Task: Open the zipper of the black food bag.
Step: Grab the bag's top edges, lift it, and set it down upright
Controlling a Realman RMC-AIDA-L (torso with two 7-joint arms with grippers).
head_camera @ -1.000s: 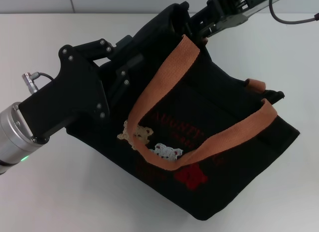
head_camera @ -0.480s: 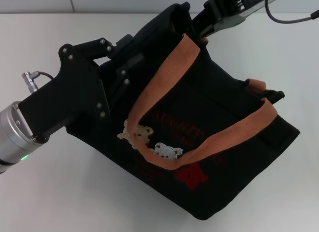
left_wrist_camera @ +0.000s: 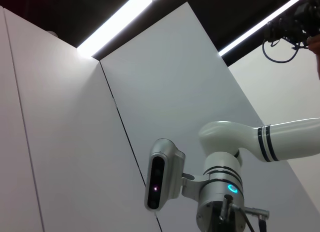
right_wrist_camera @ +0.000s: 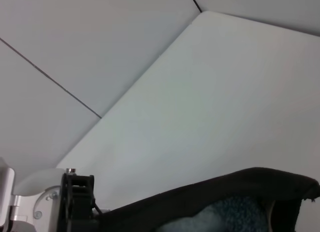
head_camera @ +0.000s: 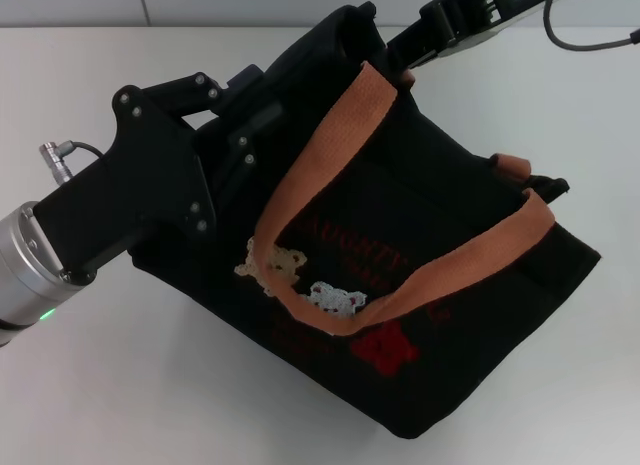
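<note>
The black food bag (head_camera: 440, 225) lies tilted on the white table, its orange-brown straps (head_camera: 318, 175) draped over the front with the bear patches and red print. My left gripper (head_camera: 245, 120) grips the bag's far-left edge. At the bag's far top corner, beside a strap, sits my right gripper (head_camera: 405, 57). The zipper track and its pull cannot be made out against the black fabric. In the right wrist view the bag's rim (right_wrist_camera: 200, 189) gapes a little over a grey-blue lining (right_wrist_camera: 225, 214). The left wrist view holds no part of the bag.
White table (head_camera: 120, 385) all around the bag, with a pale wall behind it. A cable (head_camera: 590, 40) trails from the right arm at the far right. The left wrist view shows wall panels, ceiling lights and a robot arm (left_wrist_camera: 235, 142).
My right gripper has drawn slightly up and to the right at the bag's far corner. The bag and my left gripper have hardly moved.
</note>
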